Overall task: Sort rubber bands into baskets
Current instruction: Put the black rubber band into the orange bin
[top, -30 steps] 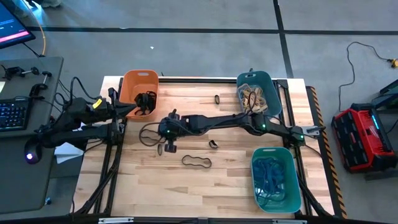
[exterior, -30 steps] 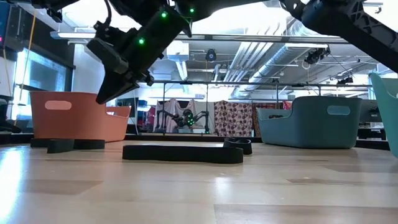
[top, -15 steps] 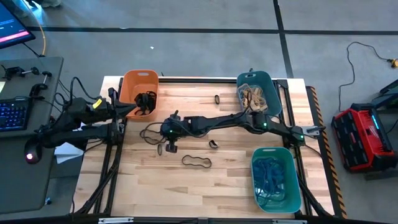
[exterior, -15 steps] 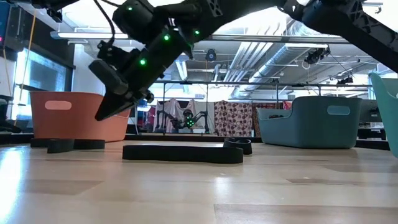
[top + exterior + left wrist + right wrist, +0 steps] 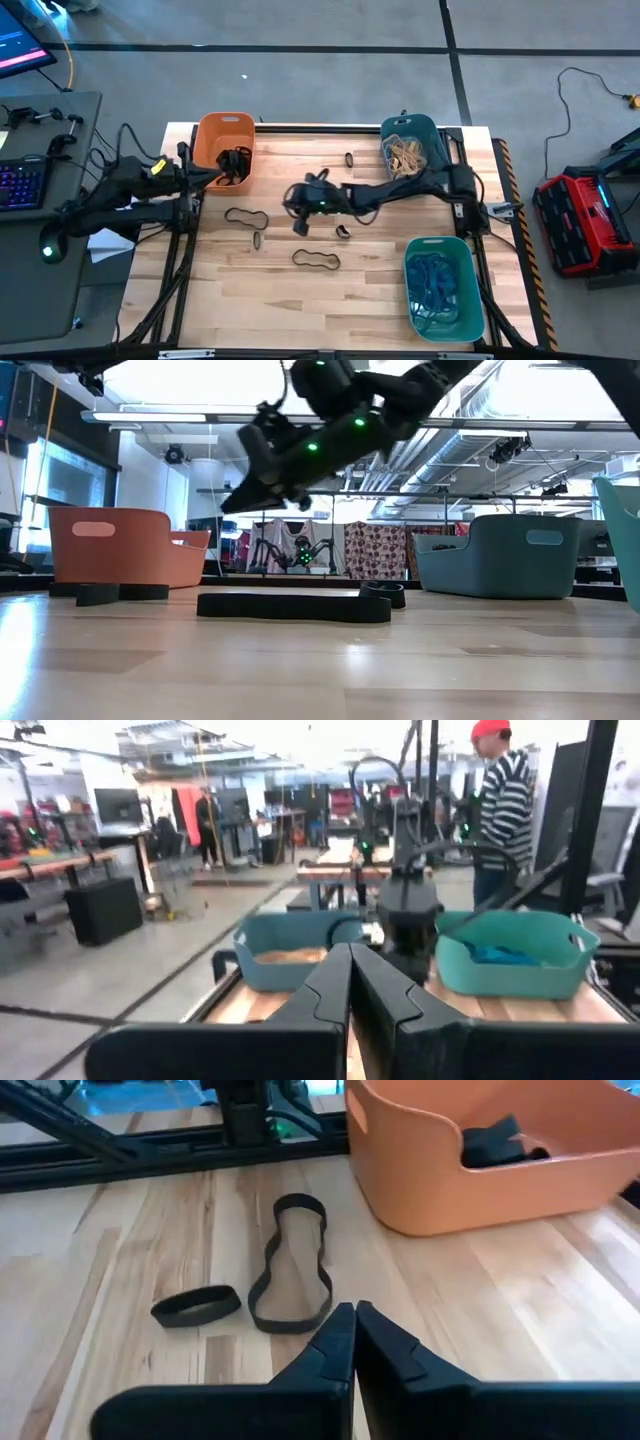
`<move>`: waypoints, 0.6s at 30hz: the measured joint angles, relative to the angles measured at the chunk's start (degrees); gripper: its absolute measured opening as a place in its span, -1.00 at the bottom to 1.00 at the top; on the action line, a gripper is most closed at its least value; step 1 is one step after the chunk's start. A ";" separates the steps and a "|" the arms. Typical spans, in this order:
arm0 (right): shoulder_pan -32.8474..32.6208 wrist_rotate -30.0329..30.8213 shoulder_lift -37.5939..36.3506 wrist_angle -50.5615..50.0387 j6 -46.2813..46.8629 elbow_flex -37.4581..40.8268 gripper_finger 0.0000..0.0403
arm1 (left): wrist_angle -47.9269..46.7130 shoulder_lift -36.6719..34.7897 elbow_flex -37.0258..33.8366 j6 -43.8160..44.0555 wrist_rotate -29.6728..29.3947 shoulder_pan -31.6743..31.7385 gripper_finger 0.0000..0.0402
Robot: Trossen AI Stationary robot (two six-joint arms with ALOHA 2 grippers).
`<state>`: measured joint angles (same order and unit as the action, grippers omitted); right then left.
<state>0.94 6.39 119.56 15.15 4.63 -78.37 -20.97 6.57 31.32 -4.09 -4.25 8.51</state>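
High view showed the right pincer (image 5: pixel 300 222) above the middle of the surface (image 5: pixel 230 290), fingers pressed together and holding nothing; the left pincer (image 5: pixel 213 176), likewise closed and empty, waited by the orange basket (image 5: pixel 223 128) at the surface's left edge.

Five black rubber bands lay loose on the wood: a long wavy one (image 5: pixel 245 217) and a small one (image 5: pixel 258 241) just beside it, another long one (image 5: pixel 316 260) nearer the front, a small one (image 5: pixel 342 232) close to the right pincer, and one (image 5: pixel 349 159) farther back, near the dark teal basket (image 5: pixel 437 135); black bands already sat in the orange basket, tan ones in the dark teal basket, blue ones in the green basket (image 5: pixel 470 265).

Risk, as I judged it: a closed pincer lowered onto a band would only push it about; the thin loops lay flat, so fingertips could scrape the wood or slip off; the two neighbouring bands could come up together.

Nothing stood between the pincer and the bands; the right arm stretched across the middle, over part of the surface.
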 joint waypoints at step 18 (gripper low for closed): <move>-2.95 2.26 -4.69 4.23 -1.10 10.74 -1.00 | -1.82 20.71 -0.01 0.34 5.76 -3.55 -1.00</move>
<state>-2.01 8.64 114.87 19.38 3.53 -67.64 -22.79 27.28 31.31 -3.75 1.51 4.97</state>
